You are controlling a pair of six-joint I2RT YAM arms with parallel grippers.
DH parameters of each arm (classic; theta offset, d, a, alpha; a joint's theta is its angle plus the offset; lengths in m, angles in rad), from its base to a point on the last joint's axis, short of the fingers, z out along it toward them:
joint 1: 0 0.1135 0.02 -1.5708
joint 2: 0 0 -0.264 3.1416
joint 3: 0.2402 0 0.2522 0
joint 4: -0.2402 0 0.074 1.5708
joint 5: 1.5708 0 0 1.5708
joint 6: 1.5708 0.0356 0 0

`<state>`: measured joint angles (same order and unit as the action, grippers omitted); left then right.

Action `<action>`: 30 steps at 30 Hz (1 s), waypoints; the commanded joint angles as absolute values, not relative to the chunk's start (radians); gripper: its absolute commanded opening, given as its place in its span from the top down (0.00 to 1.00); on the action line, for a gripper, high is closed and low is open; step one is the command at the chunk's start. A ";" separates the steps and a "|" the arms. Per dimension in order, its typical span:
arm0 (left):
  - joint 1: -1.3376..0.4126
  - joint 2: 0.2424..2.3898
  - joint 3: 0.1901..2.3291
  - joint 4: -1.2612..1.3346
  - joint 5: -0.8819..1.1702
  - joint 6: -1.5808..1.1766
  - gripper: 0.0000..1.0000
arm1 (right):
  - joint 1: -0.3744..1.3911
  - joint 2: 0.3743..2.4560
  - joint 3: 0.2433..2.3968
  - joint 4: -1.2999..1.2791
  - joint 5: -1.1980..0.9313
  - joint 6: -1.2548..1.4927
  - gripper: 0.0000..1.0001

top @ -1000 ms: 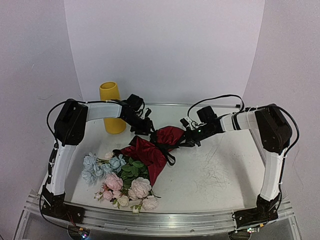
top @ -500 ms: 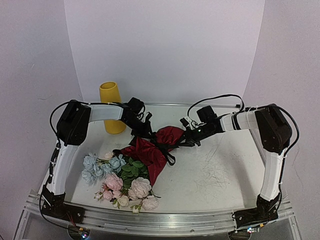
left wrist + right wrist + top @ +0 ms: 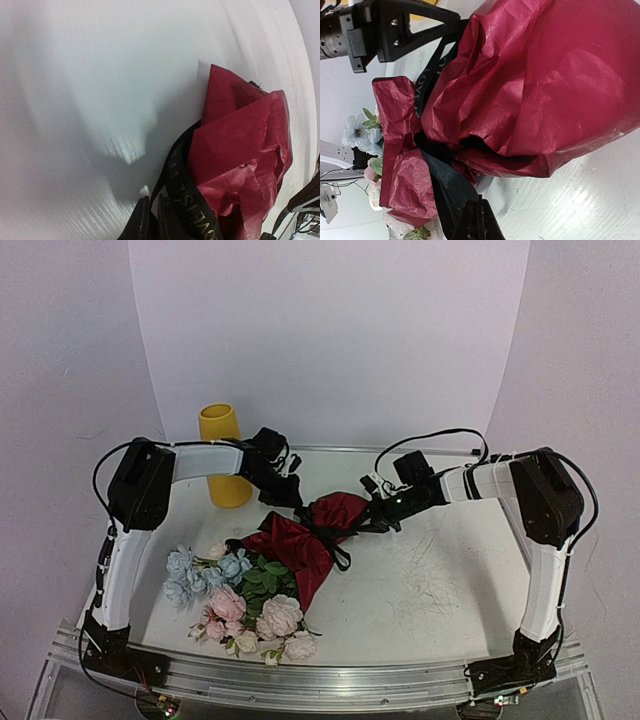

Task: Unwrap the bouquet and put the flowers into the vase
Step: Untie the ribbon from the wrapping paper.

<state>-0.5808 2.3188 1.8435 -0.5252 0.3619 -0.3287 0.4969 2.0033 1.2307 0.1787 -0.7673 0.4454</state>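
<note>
Crinkled dark red paper (image 3: 530, 85), black ribbon (image 3: 447, 185), closed right gripper (image 3: 479, 220) at bottom edge.

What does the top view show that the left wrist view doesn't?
Only the top view: the yellow vase at the back left, the flowers lying toward the near edge, and the right gripper at the right end of the paper.
Only the left wrist view: gold lettering on the black ribbon, and the left gripper pinched shut, apparently on that ribbon.
Both: the dark red paper, the ribbon and the white table.
</note>
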 commanded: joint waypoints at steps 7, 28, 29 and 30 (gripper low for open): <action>-0.577 2.210 1.833 -0.522 0.309 -0.294 1.00 | 0.496 2.007 1.254 0.148 -0.785 0.434 1.00; -0.577 2.090 1.771 -0.507 0.061 -0.260 1.00 | 0.463 1.947 1.187 0.121 -0.611 0.457 1.00; -0.577 2.088 1.767 -0.505 0.062 -0.257 1.00 | 0.457 1.945 1.182 0.122 -0.619 0.456 1.00; -0.577 2.089 1.766 -0.501 0.075 -0.253 1.00 | 0.456 1.948 1.186 0.126 -0.644 0.448 1.00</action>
